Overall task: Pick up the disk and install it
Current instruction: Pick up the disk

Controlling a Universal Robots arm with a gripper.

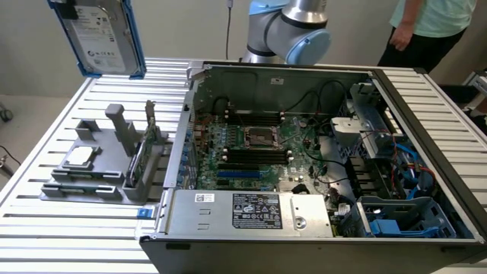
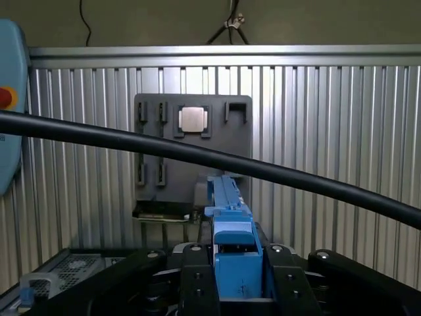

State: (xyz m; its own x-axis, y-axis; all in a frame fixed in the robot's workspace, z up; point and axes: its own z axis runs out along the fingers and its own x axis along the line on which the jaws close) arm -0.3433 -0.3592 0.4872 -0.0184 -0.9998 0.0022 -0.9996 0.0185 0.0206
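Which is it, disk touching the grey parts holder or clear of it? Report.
Apart. The exterior view shows the disk up in the air, bare table slats visible between it and the grey holder.

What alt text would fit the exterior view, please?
A silver disk with blue rails hangs in the air above a grey parts holder on a slatted metal table. An open computer case lies at the exterior view's right.

Built as a silver-grey arm (image 1: pixel 298 12) with rounded pale-blue joint caps (image 1: pixel 308 47); ends in a matte black tool (image 2: pixel 235 280) studded with small silver screws (image 2: pixel 321 255); trails a thick black cable (image 2: pixel 197 153).
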